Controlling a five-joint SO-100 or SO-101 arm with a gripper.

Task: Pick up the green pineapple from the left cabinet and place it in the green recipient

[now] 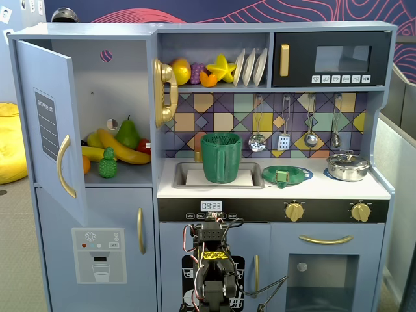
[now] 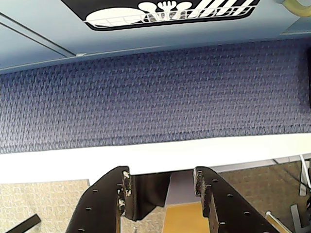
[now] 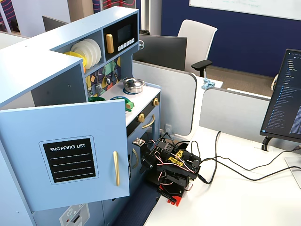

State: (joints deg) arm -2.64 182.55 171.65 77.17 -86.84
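The green pineapple [image 1: 108,164] stands upright on the shelf of the left cabinet [image 1: 117,78], in front of the bananas. The cabinet door [image 1: 47,127] is swung wide open; in a fixed view that door [image 3: 77,153] hides the pineapple. The green recipient [image 1: 221,157], a tall ribbed jug, stands in the sink; only its rim [image 3: 96,99] peeks out from the side. My arm [image 1: 211,263] is folded low in front of the kitchen, far below the shelf, and also shows from the side [image 3: 175,167]. My gripper [image 2: 163,174] is open and empty, over the white table edge.
Bananas [image 1: 120,148], a dark green pear [image 1: 128,134] and other fruit share the shelf. A flat green dish [image 1: 287,175] and a steel pot [image 1: 348,166] sit on the counter. Cables [image 3: 225,162] run over the white table behind the arm.
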